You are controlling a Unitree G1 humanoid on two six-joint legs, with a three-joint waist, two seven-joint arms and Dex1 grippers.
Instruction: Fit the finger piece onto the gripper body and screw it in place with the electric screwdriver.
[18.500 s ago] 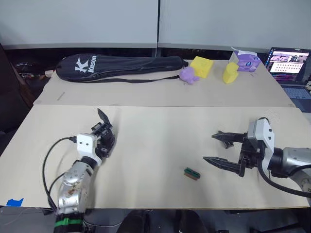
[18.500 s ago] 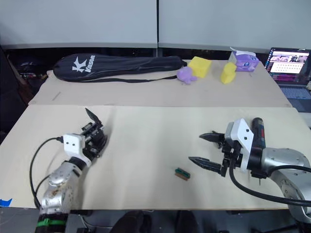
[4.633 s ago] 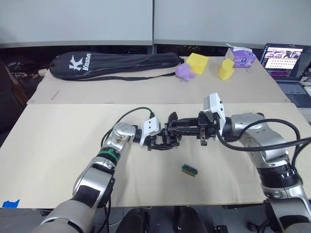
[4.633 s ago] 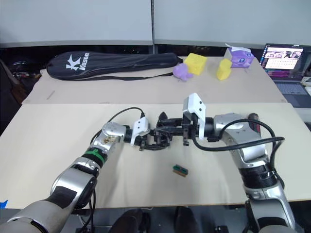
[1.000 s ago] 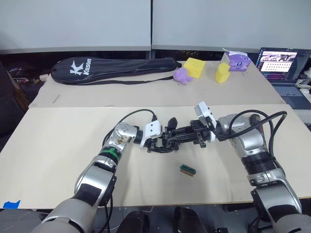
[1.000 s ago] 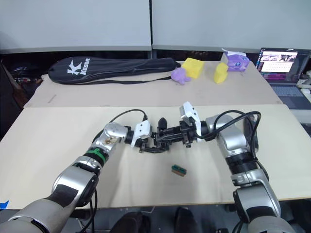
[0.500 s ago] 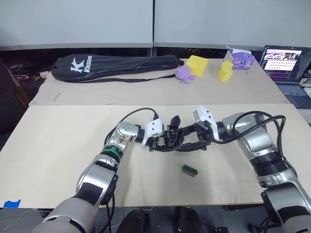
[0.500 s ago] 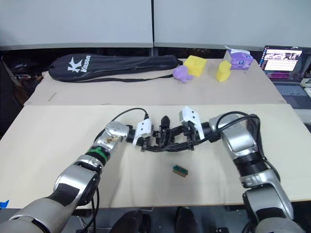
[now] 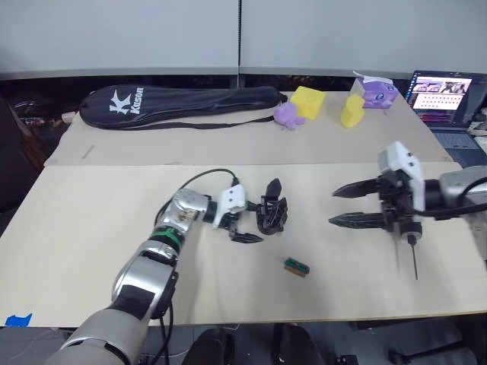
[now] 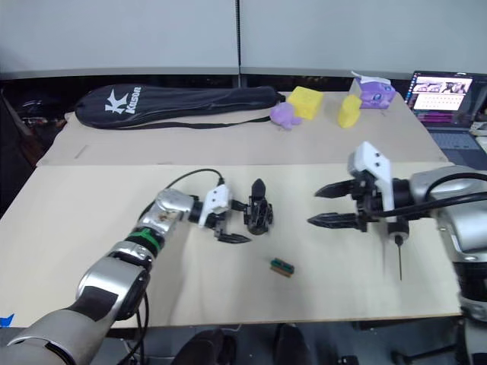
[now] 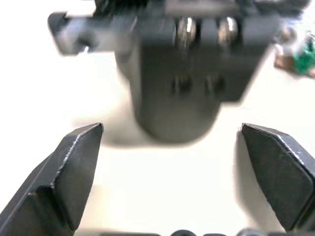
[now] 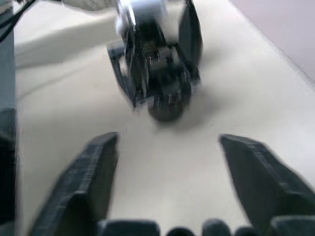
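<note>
While the gripper body (image 9: 272, 215) stands on the near table (image 9: 91, 228) with one pointed finger sticking up, the left gripper (image 9: 245, 220) lies just at its 9 o'clock side, fingers spread wide with nothing between them. From the left wrist camera the body sits just beyond the two open fingertips (image 11: 78, 147), clear of both, and two bright screw heads show on its top edge. The right gripper (image 9: 344, 205) hovers well off at the body's 3 o'clock, also wide open, its two long black fingers pointing back toward the middle of the table and holding nothing. Just at 4 o'clock of that wrist the electric screwdriver (image 9: 409, 242) shows partly behind the arm, its thin metal bit pointing toward the near edge; whether it lies on the table or is carried cannot be told. A tiny green-and-brown piece (image 9: 297, 267) lies at 5 o'clock of the gripper body, apart from it. On the far table rest a black racket bag (image 9: 183, 104), a purple toy (image 9: 288, 115), two yellow blocks (image 9: 312, 101) and a laptop (image 9: 441, 93) at the far right
</note>
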